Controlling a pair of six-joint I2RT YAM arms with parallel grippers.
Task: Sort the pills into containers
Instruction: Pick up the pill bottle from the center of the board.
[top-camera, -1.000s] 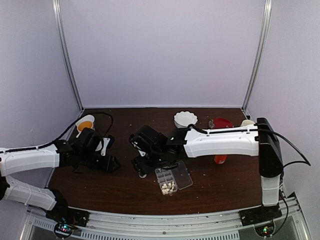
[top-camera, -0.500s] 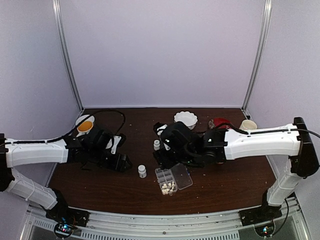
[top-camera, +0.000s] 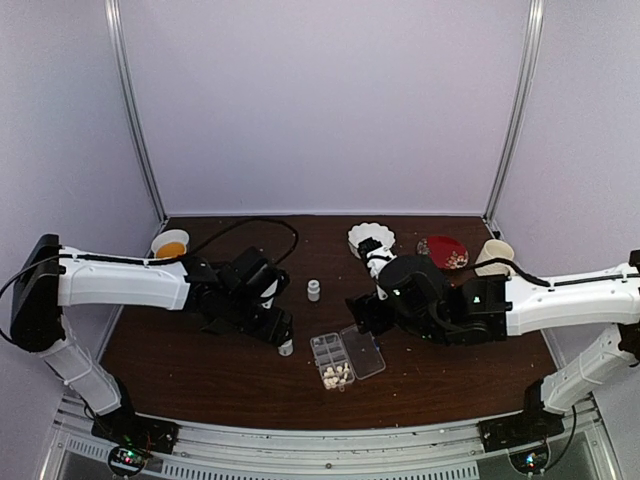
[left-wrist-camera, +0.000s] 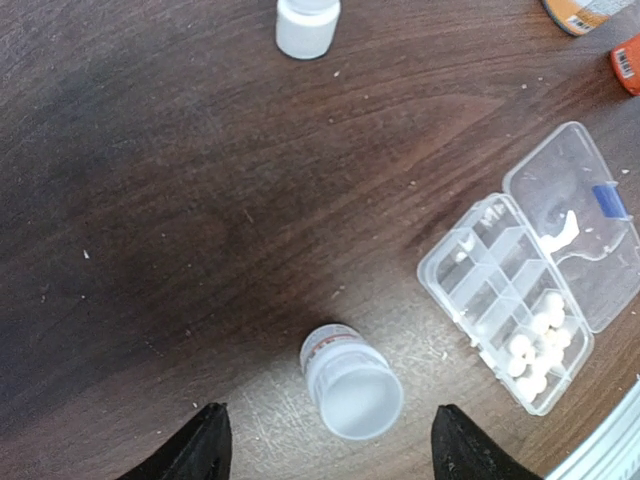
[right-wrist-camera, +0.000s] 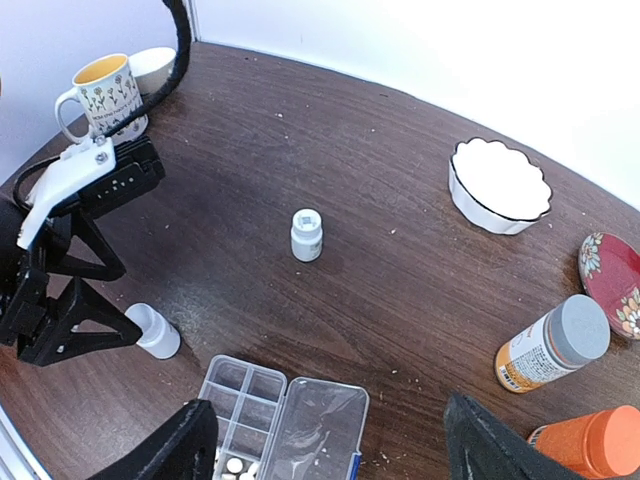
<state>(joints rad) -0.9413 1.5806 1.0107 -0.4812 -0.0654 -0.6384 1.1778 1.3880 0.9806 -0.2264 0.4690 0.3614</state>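
The clear organiser box (top-camera: 335, 355) lies open, its lid (right-wrist-camera: 318, 430) flat beside the containers (left-wrist-camera: 495, 290). Cream-white pills (left-wrist-camera: 535, 350) fill the cells at one end (top-camera: 337, 376). A small white capped bottle (left-wrist-camera: 350, 385) stands between the fingers of my left gripper (left-wrist-camera: 333, 455), which is open and does not touch it. A capped white bottle (right-wrist-camera: 306, 235) stands farther back. My right gripper (right-wrist-camera: 335, 445) hangs open above the box lid with nothing in it. In the top view the left gripper (top-camera: 278, 333) is left of the box and the right gripper (top-camera: 362, 313) just behind it.
A flowered mug (right-wrist-camera: 103, 95) stands at the back left with a bowl (right-wrist-camera: 155, 68) behind it. A white scalloped bowl (right-wrist-camera: 498, 185), a red plate (right-wrist-camera: 610, 280), an orange bottle with a grey cap (right-wrist-camera: 552, 350) and an orange-red container (right-wrist-camera: 590, 445) are at the right.
Both arms have swung right. The left gripper has reached the nearer bottle with its jaws spread wider. The right gripper has pulled back from the bottles to behind the box.
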